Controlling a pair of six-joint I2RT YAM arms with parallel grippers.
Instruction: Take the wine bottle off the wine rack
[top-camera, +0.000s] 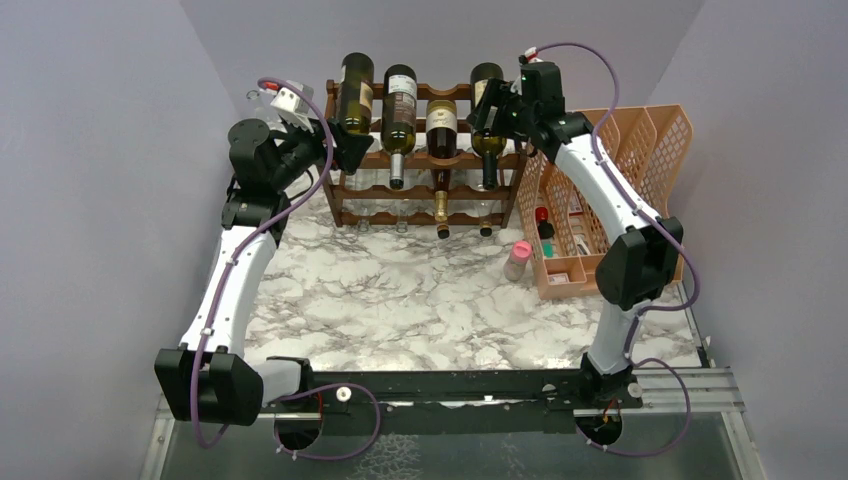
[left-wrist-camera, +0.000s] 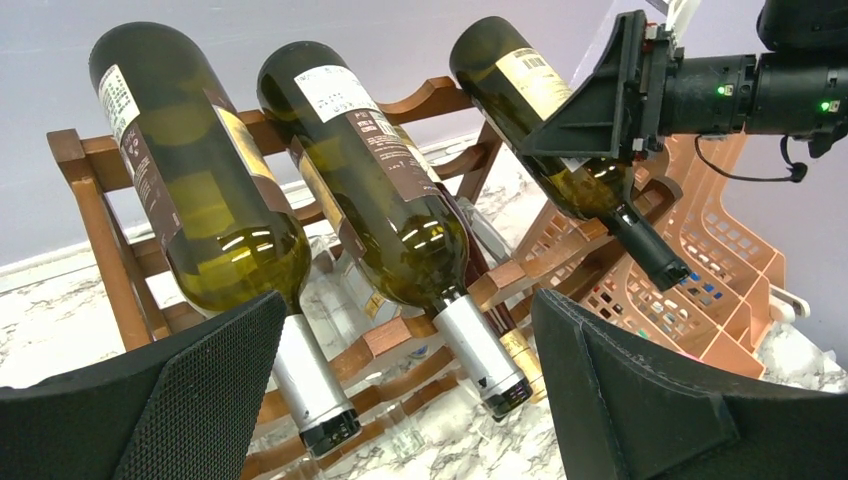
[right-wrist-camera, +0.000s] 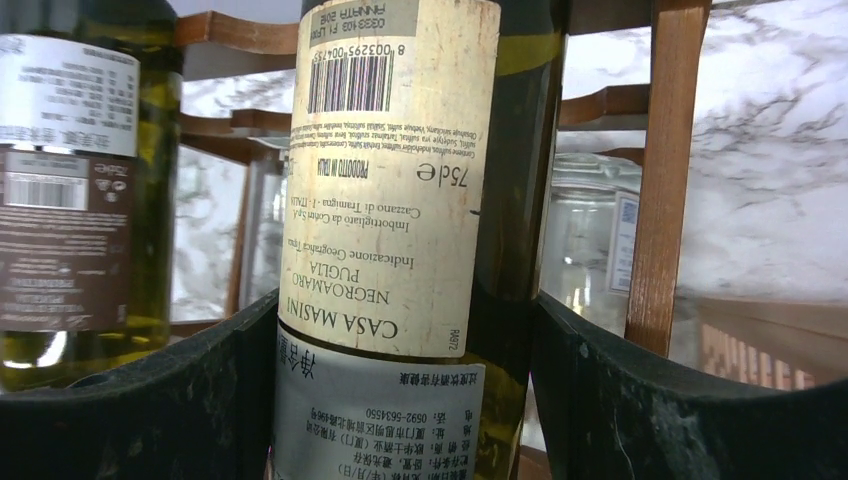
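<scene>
The dark wooden wine rack (top-camera: 335, 190) stands at the back of the marble table and holds several bottles. My right gripper (top-camera: 497, 108) is shut on the body of the rightmost top wine bottle (top-camera: 487, 140). In the right wrist view its fingers (right-wrist-camera: 640, 400) press both sides of the labelled bottle (right-wrist-camera: 390, 180). The left wrist view shows this grasp (left-wrist-camera: 600, 100) on that bottle (left-wrist-camera: 520, 80). My left gripper (top-camera: 350, 150) is open and empty, in front of the necks of the two left top-tier bottles (left-wrist-camera: 210, 200) (left-wrist-camera: 380, 190), touching neither.
An orange mesh file organizer (top-camera: 640, 150) stands right of the rack, with small items in its front tray. A small pink-capped bottle (top-camera: 517, 260) stands on the table beside it. A gold-capped bottle (top-camera: 441, 205) and clear glass bottles lie in lower tiers.
</scene>
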